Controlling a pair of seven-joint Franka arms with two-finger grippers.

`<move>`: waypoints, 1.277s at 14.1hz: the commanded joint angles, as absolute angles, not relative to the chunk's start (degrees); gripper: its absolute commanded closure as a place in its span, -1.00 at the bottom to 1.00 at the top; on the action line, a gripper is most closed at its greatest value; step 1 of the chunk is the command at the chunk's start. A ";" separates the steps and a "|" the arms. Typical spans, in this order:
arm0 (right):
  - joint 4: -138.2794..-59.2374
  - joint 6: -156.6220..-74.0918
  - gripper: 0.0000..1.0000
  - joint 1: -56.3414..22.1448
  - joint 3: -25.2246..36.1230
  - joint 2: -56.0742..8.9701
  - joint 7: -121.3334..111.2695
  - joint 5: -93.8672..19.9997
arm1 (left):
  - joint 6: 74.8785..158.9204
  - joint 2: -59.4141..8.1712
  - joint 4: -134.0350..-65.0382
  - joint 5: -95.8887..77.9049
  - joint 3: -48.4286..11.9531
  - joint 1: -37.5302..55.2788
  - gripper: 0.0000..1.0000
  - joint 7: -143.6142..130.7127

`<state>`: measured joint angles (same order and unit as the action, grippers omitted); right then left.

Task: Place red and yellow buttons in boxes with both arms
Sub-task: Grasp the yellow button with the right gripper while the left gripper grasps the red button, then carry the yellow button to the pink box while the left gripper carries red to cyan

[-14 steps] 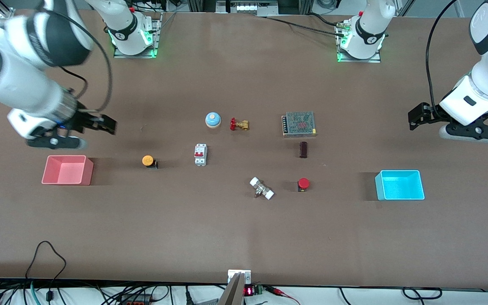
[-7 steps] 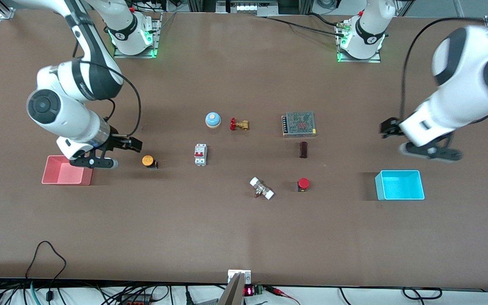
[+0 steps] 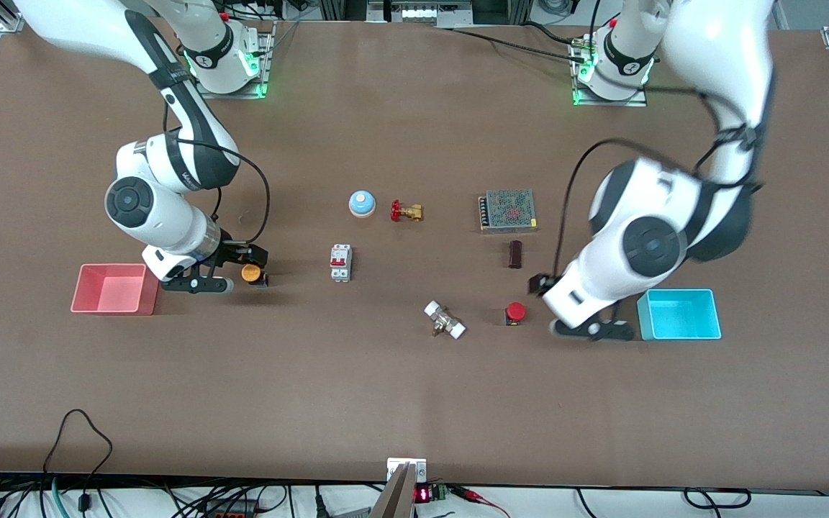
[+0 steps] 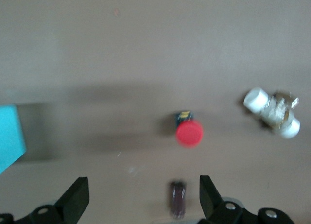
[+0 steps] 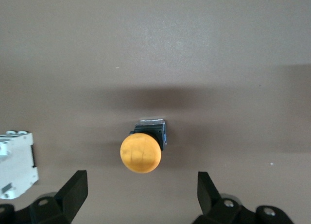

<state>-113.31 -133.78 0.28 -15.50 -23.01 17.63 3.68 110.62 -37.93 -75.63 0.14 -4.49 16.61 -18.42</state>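
The yellow button [image 3: 250, 273] sits on the table between the pink-red box [image 3: 114, 289] and the white breaker [image 3: 340, 262]. My right gripper [image 3: 245, 257] is open and empty right beside it. In the right wrist view the button [image 5: 141, 152] lies just ahead of the open right gripper [image 5: 141, 182]. The red button [image 3: 516, 311] sits toward the cyan-blue box [image 3: 679, 316]. My left gripper [image 3: 538, 286] is open and empty, still high above the table and short of it, on the cyan-blue box's side. In the left wrist view the red button [image 4: 189, 132] lies ahead of the open left gripper [image 4: 143, 190], and the cyan-blue box [image 4: 9, 136] shows at the edge.
A blue bell [image 3: 362, 203], a brass valve [image 3: 406, 211] and a mesh-topped power supply [image 3: 508, 210] stand farther from the camera. A dark brown block [image 3: 516, 254] lies by the left gripper. A white-capped fitting [image 3: 445, 320] lies beside the red button.
Both arms swung in from the table's ends. The right gripper came from over the pink-red box to the yellow button. The left gripper came past the cyan-blue box toward the red button.
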 commanded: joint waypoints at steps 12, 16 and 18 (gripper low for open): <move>-109.42 -138.16 -1.00 -1.05 -15.56 -30.93 21.88 12.39 | 133.15 -47.99 -83.58 0.53 -3.60 20.65 -0.31 -22.85; -109.51 -138.96 -1.00 -1.05 -15.47 -32.17 21.88 13.27 | 132.98 -47.81 -83.41 0.44 -3.78 20.57 0.49 -22.85; -109.60 -138.96 -0.94 -1.05 -15.47 -32.34 21.88 13.36 | 132.37 -47.20 -82.97 0.53 -3.69 19.78 0.57 -22.76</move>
